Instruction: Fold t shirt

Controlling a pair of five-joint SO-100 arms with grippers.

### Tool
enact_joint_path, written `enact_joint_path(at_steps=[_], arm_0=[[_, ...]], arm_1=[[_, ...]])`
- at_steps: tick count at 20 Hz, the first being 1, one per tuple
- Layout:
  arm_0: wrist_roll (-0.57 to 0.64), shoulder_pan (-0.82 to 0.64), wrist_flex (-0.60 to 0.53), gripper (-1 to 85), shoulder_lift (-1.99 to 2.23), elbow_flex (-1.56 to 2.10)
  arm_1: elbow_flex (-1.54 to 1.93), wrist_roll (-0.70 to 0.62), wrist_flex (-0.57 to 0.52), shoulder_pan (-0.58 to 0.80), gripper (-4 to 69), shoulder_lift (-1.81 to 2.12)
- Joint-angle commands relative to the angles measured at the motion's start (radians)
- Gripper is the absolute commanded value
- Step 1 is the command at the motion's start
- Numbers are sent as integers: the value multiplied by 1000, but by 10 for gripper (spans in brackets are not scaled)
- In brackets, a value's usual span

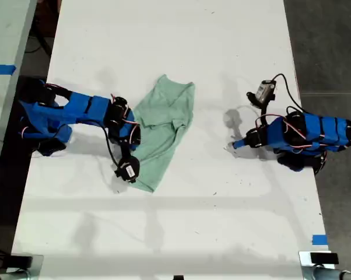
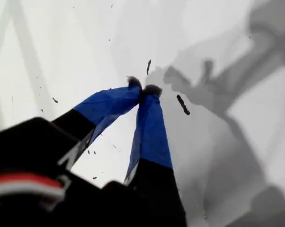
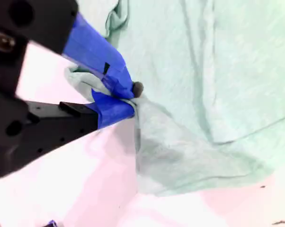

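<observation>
Shirt (image 1: pixel 164 131) lengthwise up-down in exterior view, edge pinched in my second gripper (image 3: pixel 130 99); first gripper (image 2: pixel 143 90) closed, empty.

The t shirt (image 1: pixel 164 131) lies on the table (image 1: pixel 175 46), toward the exterior view's left of its middle, running slantwise from the far side toward the near edge. My second gripper (image 3: pixel 130 101) sits at the shirt's edge on the exterior view's left, a fold of cloth between its jaws. My first gripper (image 2: pixel 143 90) rests near the table's edge on the exterior view's right, well apart from the shirt
</observation>
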Motion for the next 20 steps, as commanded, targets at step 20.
enact_joint_path(at_steps=[20], arm_0=[[258, 12, -57, 162, -46, -371]], arm_1=[[61, -17, 3, 2, 24, 12]])
